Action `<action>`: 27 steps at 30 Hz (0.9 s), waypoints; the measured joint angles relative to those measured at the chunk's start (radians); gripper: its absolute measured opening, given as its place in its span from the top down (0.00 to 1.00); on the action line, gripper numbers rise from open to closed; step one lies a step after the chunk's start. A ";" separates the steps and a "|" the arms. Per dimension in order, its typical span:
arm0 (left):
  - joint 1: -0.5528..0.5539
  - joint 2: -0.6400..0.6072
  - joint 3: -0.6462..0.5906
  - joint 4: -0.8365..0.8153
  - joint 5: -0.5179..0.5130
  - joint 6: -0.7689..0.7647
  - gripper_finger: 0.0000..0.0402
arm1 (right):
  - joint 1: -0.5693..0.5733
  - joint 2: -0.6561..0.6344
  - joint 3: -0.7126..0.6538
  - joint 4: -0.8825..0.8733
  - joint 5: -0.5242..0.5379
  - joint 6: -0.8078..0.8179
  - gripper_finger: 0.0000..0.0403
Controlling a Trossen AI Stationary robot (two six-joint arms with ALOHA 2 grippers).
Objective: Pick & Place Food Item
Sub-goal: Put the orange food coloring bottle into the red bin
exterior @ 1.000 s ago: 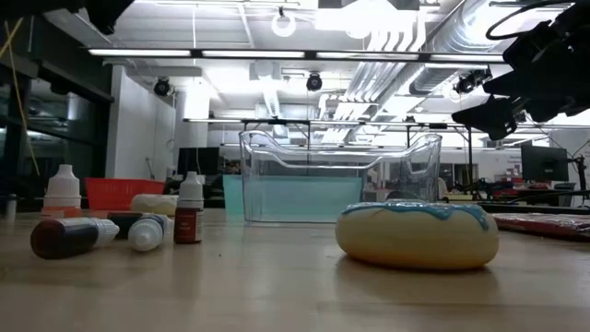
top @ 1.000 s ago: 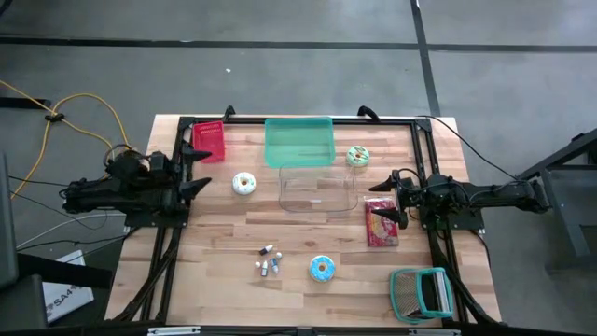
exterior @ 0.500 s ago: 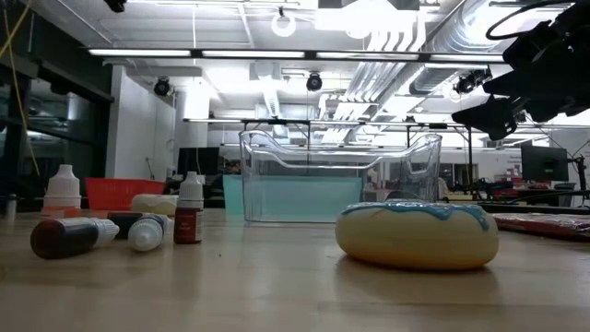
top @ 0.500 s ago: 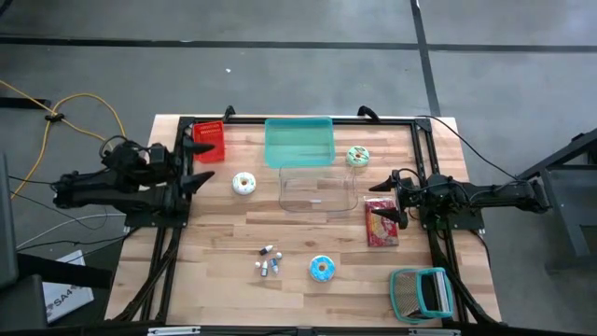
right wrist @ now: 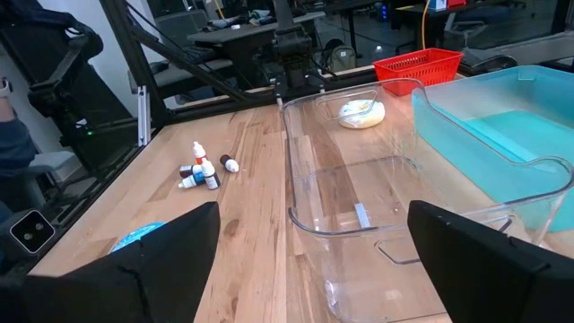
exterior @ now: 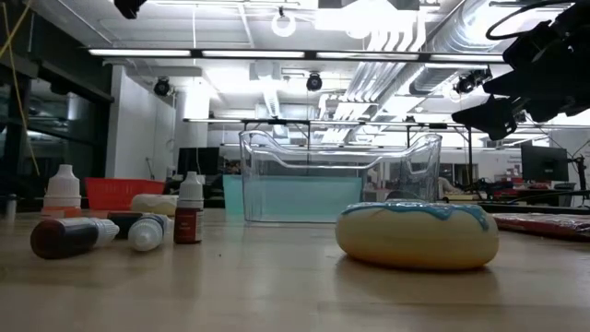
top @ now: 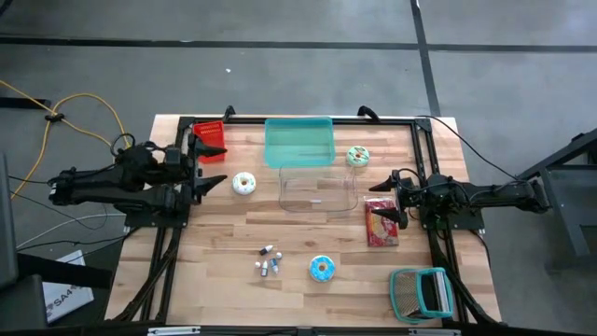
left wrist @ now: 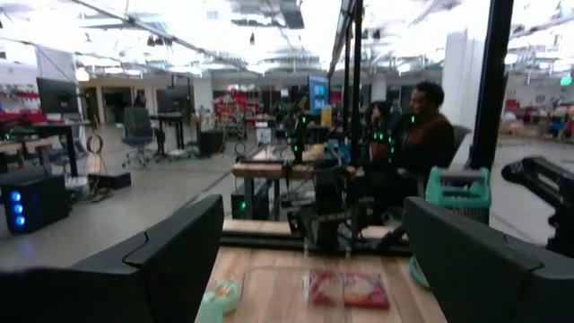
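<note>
High view, clear bin [top: 318, 189] mid-table, white donut [top: 244, 184] just beside it toward the left gripper [top: 213, 166], fingers apart, holding nothing, right gripper [top: 385, 198] on the bin's opposite side, fingers apart over a red snack packet [top: 381, 222], low view, blue-iced donut [exterior: 417, 234] before the bin, right wrist view, dropper bottles [right wrist: 204, 168] beside the bin.

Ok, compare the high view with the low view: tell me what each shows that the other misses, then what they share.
Only the high view shows the green-iced donut, the green basket, the left end effector beside the red basket, and the right end effector over the red snack packet. Only the low view shows the room behind the table, with ceiling lights and ducts. Both show the clear bin, the teal bin, the blue-iced donut, the white-iced donut and the small bottles.
</note>
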State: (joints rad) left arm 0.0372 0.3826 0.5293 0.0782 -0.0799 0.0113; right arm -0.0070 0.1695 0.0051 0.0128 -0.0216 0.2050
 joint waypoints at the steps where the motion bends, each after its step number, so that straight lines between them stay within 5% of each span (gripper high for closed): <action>1: 0.000 0.007 0.000 -0.007 0.000 0.000 0.16 | 0.000 0.000 0.000 0.000 0.000 0.000 0.13; 12: 0.000 0.136 0.027 -0.031 0.000 -0.001 0.16 | 0.000 0.000 0.000 0.000 0.000 0.000 0.13; 27: -0.040 0.462 0.182 -0.040 0.001 -0.004 0.16 | 0.000 0.000 0.000 0.000 0.000 0.000 0.13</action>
State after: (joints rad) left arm -0.0033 0.8444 0.7115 0.0383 -0.0792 0.0068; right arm -0.0071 0.1696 0.0054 0.0128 -0.0216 0.2050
